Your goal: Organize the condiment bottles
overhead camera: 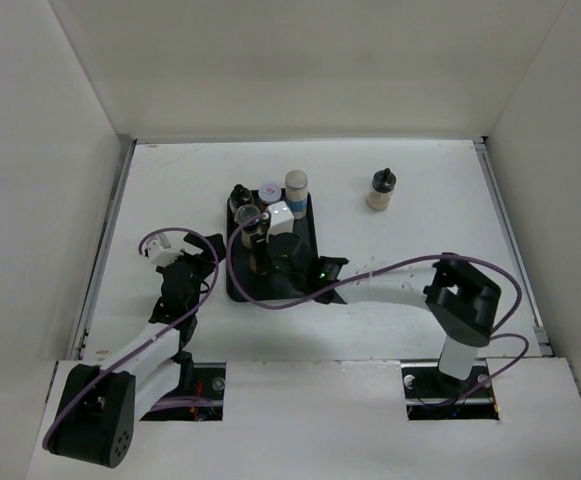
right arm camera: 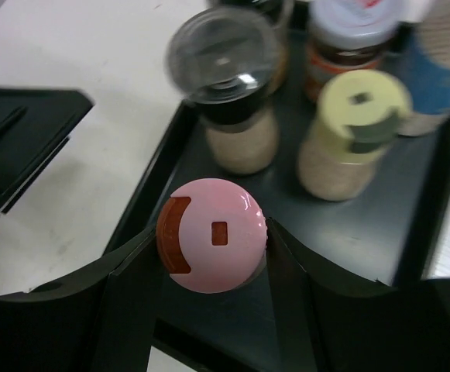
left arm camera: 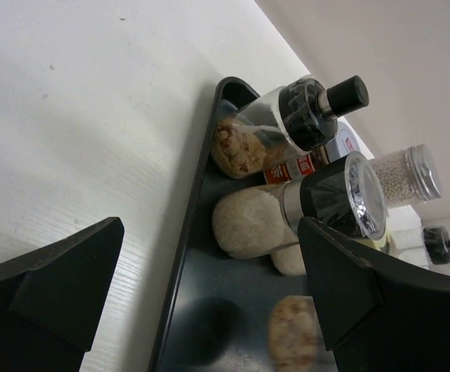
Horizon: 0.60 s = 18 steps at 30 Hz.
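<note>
The right arm's fingers [right arm camera: 306,287] press in from both sides on a small bottle with a round pink cap [right arm camera: 211,244]. They pinch it just under the cap, so it cannot tip. The bottle stands upright over the near end of the flat black plastic tray [right arm camera: 348,232]. I cannot tell if its bottom touches the tray. I think it is held there because this spot is free, just in front of the other bottles.

Right behind it stand a bottle with a clear-and-black grinder top [right arm camera: 226,74] and a bottle with a pale yellow cap [right arm camera: 362,116], both full of tan powder. Further back are a grey-lidded jar [right arm camera: 356,19] and a tall bottle with a blue label [right arm camera: 441,77]. They are packed close at the far end, which leaves room up front.

The left arm's fingers [left arm camera: 62,279] are spread wide with nothing between them, low beside the tray's left edge — waiting, it seems. One black-topped bottle [overhead camera: 380,189] stands alone on the white surface [overhead camera: 170,190], well apart from the tray — it looks like the last to fetch.
</note>
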### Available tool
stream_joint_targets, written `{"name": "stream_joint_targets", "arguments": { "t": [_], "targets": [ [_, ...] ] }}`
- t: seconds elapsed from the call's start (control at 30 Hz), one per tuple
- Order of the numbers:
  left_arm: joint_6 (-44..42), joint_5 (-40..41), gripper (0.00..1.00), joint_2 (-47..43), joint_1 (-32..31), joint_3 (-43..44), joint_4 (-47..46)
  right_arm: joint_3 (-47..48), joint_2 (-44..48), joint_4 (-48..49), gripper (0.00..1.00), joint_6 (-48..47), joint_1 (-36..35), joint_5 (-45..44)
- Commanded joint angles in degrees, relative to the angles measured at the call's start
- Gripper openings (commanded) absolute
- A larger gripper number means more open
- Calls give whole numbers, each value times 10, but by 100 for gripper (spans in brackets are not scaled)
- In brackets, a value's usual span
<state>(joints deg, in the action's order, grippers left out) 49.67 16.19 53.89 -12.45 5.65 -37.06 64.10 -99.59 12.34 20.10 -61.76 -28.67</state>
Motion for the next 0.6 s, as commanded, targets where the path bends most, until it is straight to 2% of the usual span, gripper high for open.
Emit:
{"name": "stream_joint_targets", "arguments": {
  "t": [0.0,0.23,0.3,0.37,0.4,0.57],
  "targets": [
    [-6,3,100,-19,9,6,-17,59,-43,31,43,-20,-20,12],
    [-3,-4,100,-38,18,2,-4,56,-74,20,48,1,-28,9],
    [-4,-3,100,-36,18,3,-4,50,-67,14,60,6,-28,5],
    [-1,-5,100,-25,18,4,-7,41,-51,16,81,6,-28,6],
    [0,-7,100,-23,19,5,-7,36,-38,18,87,6,-28,11],
    [0,-5,100,-25,18,5,-8,-16,64,28,93,1,2,19]
  ]
}}
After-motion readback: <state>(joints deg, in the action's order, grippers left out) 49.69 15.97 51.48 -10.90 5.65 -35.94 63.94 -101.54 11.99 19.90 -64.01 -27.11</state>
